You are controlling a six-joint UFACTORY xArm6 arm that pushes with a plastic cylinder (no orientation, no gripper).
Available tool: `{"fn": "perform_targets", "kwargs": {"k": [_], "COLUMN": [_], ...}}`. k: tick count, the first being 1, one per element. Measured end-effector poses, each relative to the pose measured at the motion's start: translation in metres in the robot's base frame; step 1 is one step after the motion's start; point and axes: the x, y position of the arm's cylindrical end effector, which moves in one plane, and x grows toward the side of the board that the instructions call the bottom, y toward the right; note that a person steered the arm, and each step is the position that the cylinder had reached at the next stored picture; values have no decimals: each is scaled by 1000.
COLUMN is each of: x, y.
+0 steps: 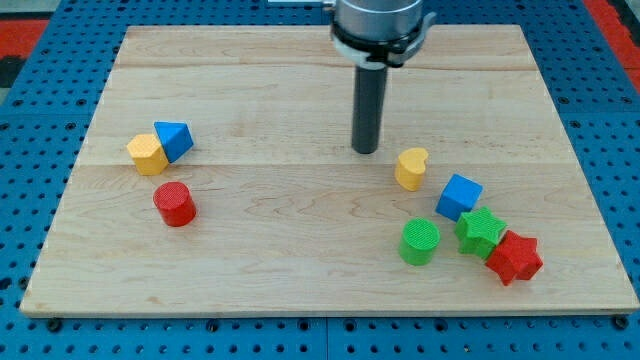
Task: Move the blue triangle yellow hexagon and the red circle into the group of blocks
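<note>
The blue triangle (pixel 175 139) and the yellow hexagon (pixel 148 154) touch each other at the view's left. The red circle (pixel 174 204) stands just below them, apart. A group lies at the view's lower right: a yellow heart (pixel 410 168), a blue cube (pixel 459 197), a green circle (pixel 419 241), a green star (pixel 481 232) and a red star (pixel 514 257). My tip (pixel 365 150) is near the board's middle, left of the yellow heart and far right of the three left blocks, touching none.
The wooden board (pixel 300 290) rests on a blue pegboard surface (pixel 30 120). The arm's mount (pixel 380 25) hangs over the board's top edge.
</note>
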Motion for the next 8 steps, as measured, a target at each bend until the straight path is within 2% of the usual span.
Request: {"fn": "perform_targets", "kwargs": {"k": [1, 2, 3, 4, 5, 6, 7, 8], "x": [56, 23, -63, -103, -60, -26, 4, -49], "y": [18, -4, -78, -206, -302, -230, -189, -227]}}
